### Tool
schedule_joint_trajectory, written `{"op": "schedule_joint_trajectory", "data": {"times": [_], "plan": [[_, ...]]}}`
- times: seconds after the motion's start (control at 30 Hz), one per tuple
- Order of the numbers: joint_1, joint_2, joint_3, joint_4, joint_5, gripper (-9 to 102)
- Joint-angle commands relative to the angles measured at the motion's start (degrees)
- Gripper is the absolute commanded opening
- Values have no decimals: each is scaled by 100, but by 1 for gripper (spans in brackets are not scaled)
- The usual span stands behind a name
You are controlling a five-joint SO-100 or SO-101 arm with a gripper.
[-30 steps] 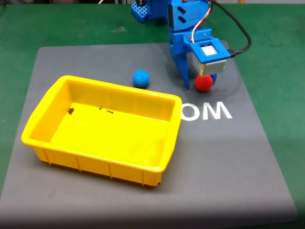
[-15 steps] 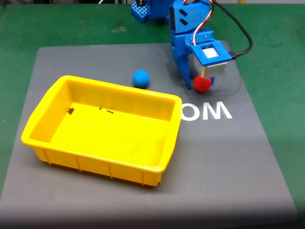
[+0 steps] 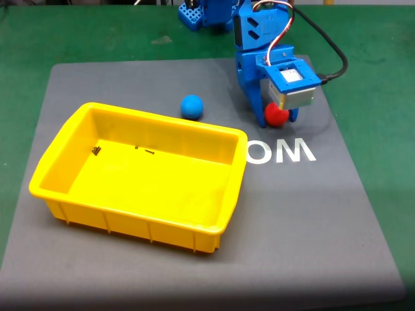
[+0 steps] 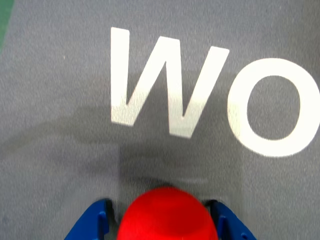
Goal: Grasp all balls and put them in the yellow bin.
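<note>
Yellow bin (image 3: pixel 61 159) at left, one, no balls inside, few dark specks on floor. Blue ball (image 3: pixel 191 105) beyond bin's far rim, one, untouched. Gripper (image 3: pixel 277 116) right of it, clenched on red ball (image 4: pixel 167 214); ball still on grey mat (image 3: pixel 311 220): lift and carry to bin next.

The arm (image 3: pixel 259 39) is pretty much all bright blue printed plastic, sitting at the top centre of the fixed view. Chunky blocky segments with flat faces. A bundle of thin red and white wires (image 3: pixel 279 29) loops out near the top of it, and a thick black cable (image 3: pixel 327 48) curves off to the right. On the wrist there's a small boxy grey camera module (image 3: pixel 293 87) in a blue frame with a pale square face on top. In the wrist view, two blue fingers (image 4: pixel 95 222) poke in from the bottom edge, rounded at the tips.
</note>
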Motion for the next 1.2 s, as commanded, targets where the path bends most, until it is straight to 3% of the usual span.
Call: {"op": "schedule_joint_trajectory", "data": {"times": [0.0, 0.27, 0.67, 1.17], "plan": [[53, -18, -378, -149, 53, 22], [62, -62, -439, -149, 79, 0], [97, 571, -914, -360, 88, 0], [1116, -1063, -5133, -466, 44, 0]]}}
